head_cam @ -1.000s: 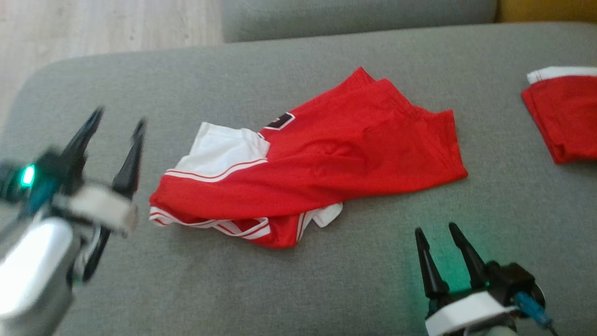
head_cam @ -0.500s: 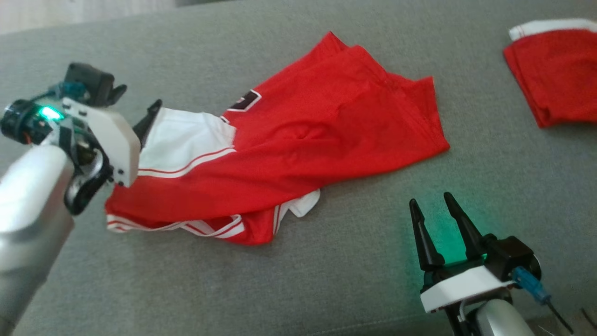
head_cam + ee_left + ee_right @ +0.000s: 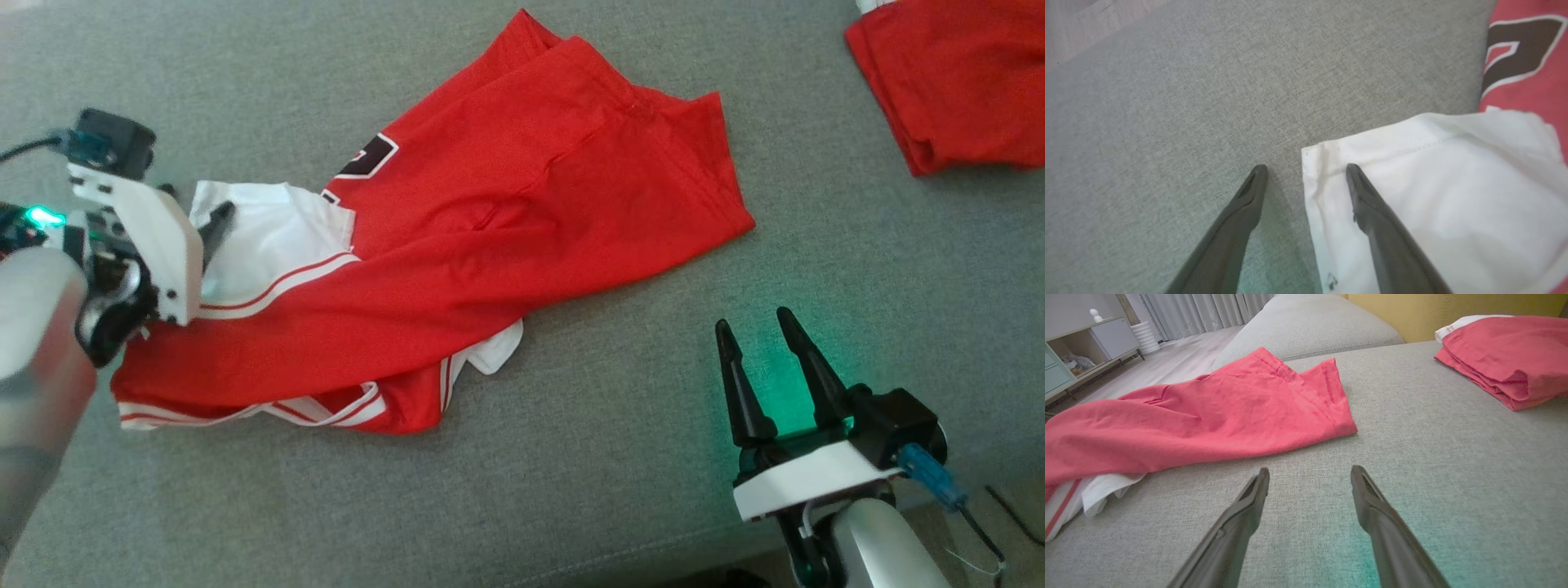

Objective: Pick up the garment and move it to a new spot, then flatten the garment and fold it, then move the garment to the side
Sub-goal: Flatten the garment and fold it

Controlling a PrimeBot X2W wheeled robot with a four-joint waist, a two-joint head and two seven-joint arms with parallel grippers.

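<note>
A red garment with a white sleeve and red-and-white trim lies rumpled on the grey sofa seat. A dark printed patch shows beside the sleeve. My left gripper is open and low at the sleeve's outer corner. In the left wrist view the left gripper straddles the sleeve's hem, one finger over white cloth and the other over bare cushion. My right gripper is open over bare cushion, in front of the garment's red hem, holding nothing.
A second red garment, folded with a white edge, lies at the seat's far right. Behind the seat are a grey back cushion and a yellow one. Wooden floor and a low cabinet lie beyond the sofa's left end.
The head camera has tilted down, shifting the whole picture. My left gripper swung in from the left and came down at the white sleeve's corner. The right gripper has hardly moved.
</note>
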